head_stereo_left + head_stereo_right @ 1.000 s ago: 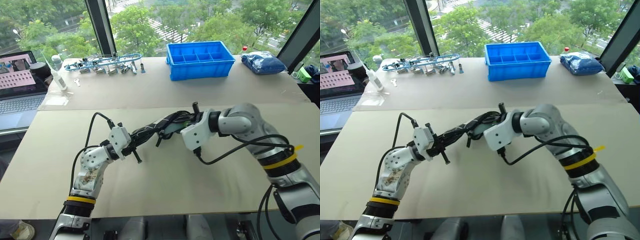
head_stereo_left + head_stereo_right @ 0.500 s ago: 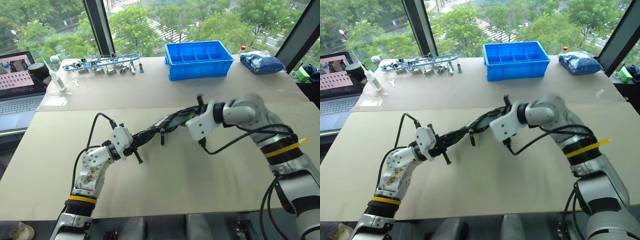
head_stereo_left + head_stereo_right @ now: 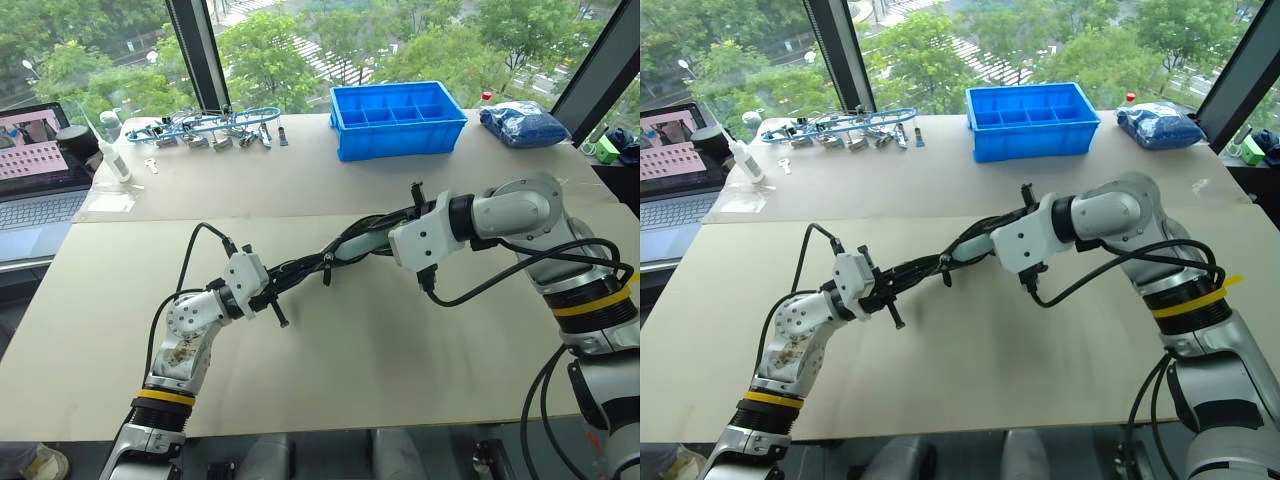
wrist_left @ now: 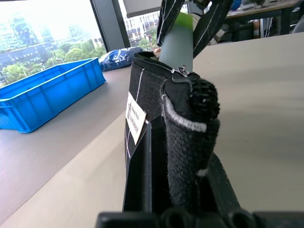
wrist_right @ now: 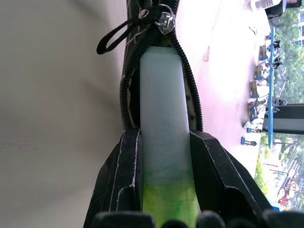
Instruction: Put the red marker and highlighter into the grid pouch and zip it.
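Observation:
The grid pouch [image 3: 318,263] hangs stretched in the air between my two grippers, above the table's middle. My left gripper [image 3: 268,290] is shut on the pouch's closed end [image 4: 189,137], and the white label [image 4: 136,117] faces sideways. My right gripper [image 3: 388,238] is shut on the highlighter [image 5: 164,118], with black fingers [image 5: 118,185] pressing both of its sides. The highlighter's pale body sits in the pouch's open zipper mouth, and its green end is between the fingers. The zipper pull [image 5: 164,16] and its cord lie just beyond the tip. The red marker is out of view.
A blue divided bin [image 3: 398,118] stands at the back centre and a blue bag [image 3: 525,122] at the back right. Clips and tools [image 3: 210,128] lie at the back left near a white bottle [image 3: 112,150]. A laptop [image 3: 35,165] is at the far left.
My right gripper has risen and moved right with the highlighter, and the pouch's open end has gone with it. The left gripper has stayed in place.

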